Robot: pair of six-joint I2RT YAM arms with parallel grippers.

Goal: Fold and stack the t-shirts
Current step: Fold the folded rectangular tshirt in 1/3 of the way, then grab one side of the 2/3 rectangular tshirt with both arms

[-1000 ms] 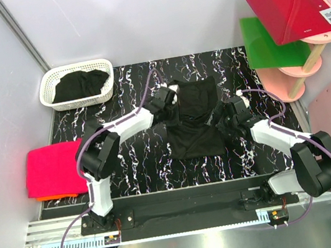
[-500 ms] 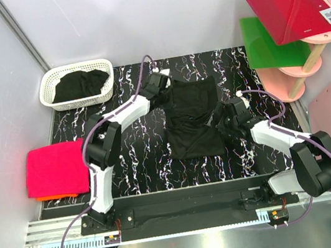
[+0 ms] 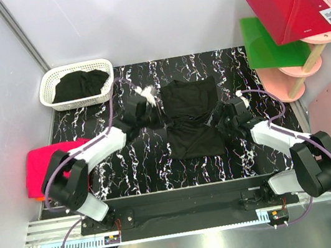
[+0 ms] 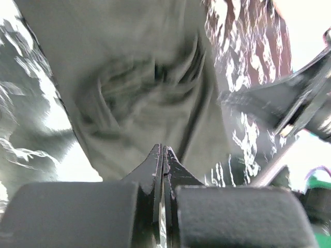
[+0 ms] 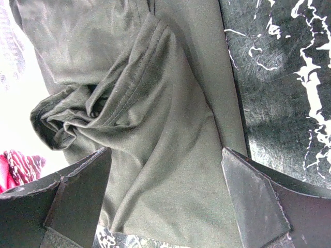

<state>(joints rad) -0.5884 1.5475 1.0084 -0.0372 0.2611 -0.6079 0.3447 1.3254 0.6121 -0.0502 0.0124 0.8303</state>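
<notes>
Change: left hand point(image 4: 163, 155) has swung back from the far corner of the crumpled black cloth t-shirt point(image 3: 193, 119) to its left edge.
Hands: left closed, tips at the cloth, pinch unclear; right hand point(image 5: 165, 155) spread wide over bunched folds.
Room: bare black white-veined counter point(image 3: 251, 66) flanks the shirt, mid-counter.

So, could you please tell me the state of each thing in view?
spread black t-shirt: partly folded, rumpled.
white basket: holds a crumpled black t-shirt.
hot-pink t-shirt: folded.
left gripper: shut.
right gripper: open, over the spread black t-shirt.
</notes>
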